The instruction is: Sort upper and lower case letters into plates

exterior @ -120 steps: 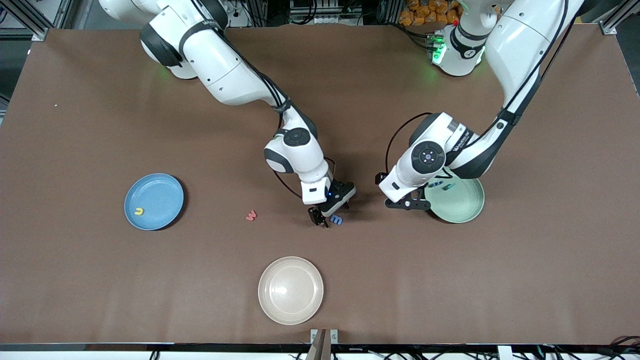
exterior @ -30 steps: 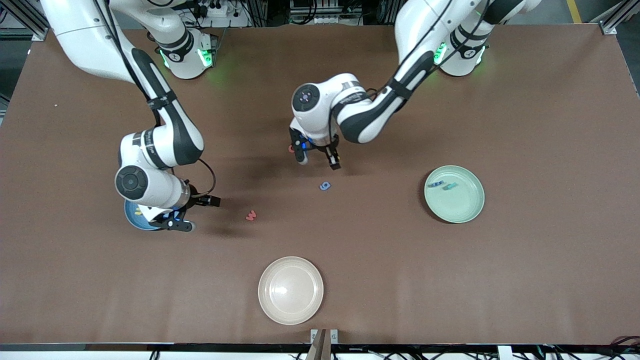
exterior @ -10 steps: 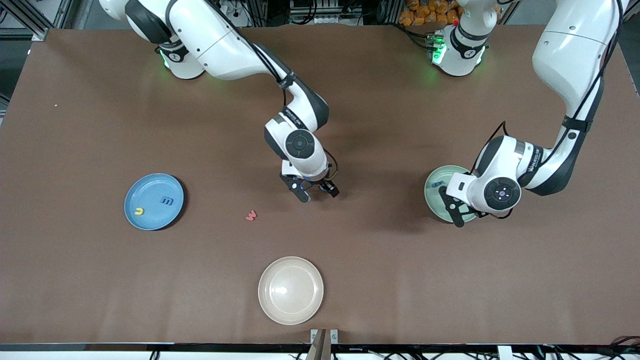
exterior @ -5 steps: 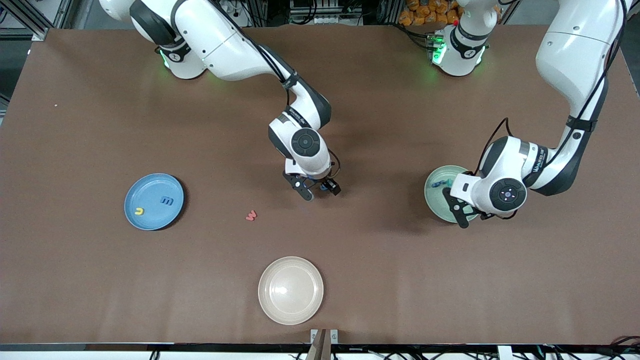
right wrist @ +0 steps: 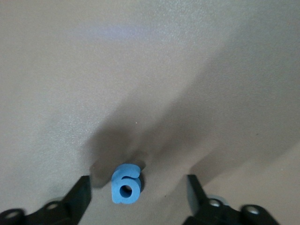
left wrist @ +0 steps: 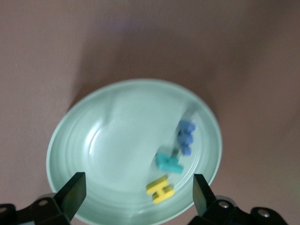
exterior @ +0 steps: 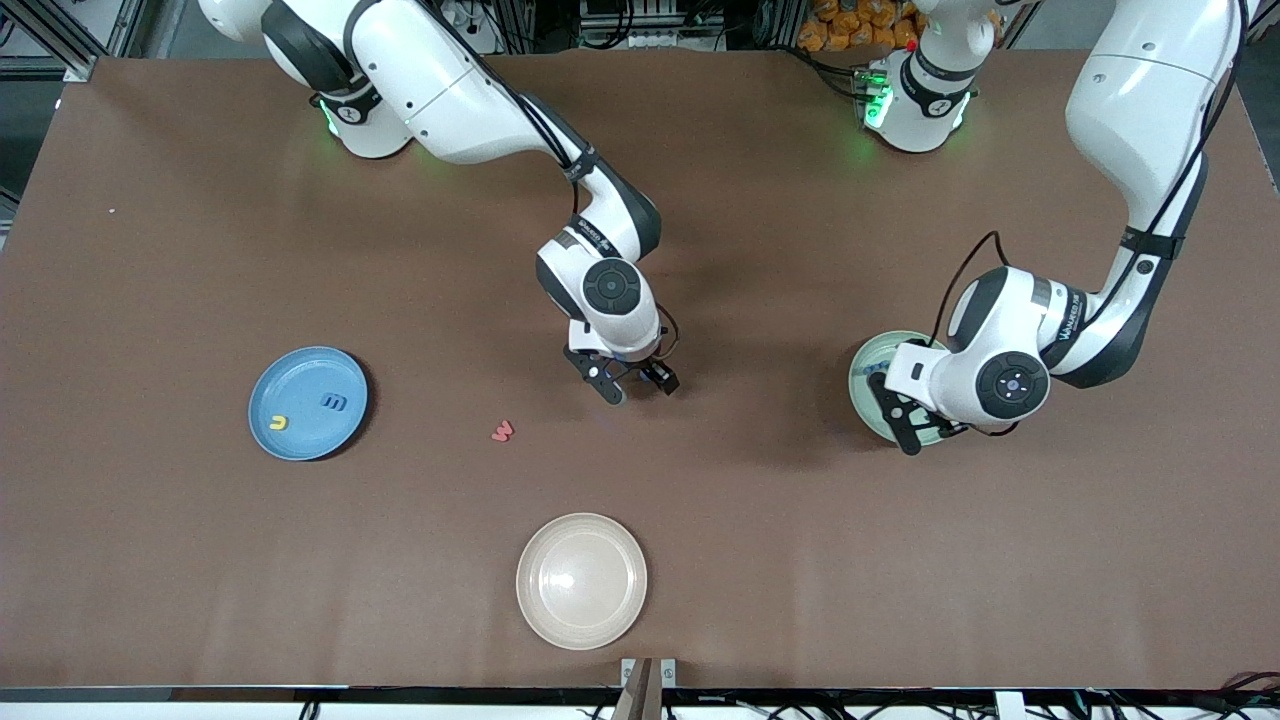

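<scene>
Front view, left hand (exterior: 920,428) spread over mint plate (exterior: 862,385), right hand (exterior: 635,382) spread around blue letter (right wrist: 125,184) reading "6".

A robotics lab: aluminium framing (exterior: 60,40) and cables (exterior: 640,20) edge the brown table (exterior: 200,560).

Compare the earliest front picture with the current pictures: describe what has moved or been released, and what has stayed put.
The blue m went from the table centre into the light blue plate, beside the yellow letter. A yellow H now lies in the mint plate, under the open left gripper. The open right gripper now straddles a small blue letter on the table. The red letter and cream plate stayed put.
</scene>
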Tool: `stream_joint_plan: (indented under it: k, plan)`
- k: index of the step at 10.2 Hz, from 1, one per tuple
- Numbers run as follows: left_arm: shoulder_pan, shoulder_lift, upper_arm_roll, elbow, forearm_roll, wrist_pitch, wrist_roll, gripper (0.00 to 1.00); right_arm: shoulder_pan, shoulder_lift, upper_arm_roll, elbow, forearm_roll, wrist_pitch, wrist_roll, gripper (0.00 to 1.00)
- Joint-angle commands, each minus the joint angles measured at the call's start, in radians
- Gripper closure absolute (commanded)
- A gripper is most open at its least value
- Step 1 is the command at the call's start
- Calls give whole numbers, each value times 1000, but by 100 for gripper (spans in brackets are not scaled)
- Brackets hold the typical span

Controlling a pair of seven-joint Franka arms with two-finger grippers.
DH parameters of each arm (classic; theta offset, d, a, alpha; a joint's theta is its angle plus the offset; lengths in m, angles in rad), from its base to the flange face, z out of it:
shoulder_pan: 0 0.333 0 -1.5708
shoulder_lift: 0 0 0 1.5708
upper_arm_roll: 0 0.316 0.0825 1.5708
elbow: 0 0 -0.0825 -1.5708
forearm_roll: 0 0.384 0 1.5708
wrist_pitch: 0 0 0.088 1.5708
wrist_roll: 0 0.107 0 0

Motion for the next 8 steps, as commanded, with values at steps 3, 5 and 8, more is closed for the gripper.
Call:
stream_joint_plan:
  k: [3,5,8]
  plan:
    - [-85,-6,-2,41,-49,29,-206,0,34,16,-12,21,-39,39,46,100]
    - [-151,-9,-3,44,-60,38,-408,0,34,15,-12,21,-39,39,41,100]
    - [-190,20,-2,49,-63,195,-484,0,14,0,-13,19,-65,25,35,100]
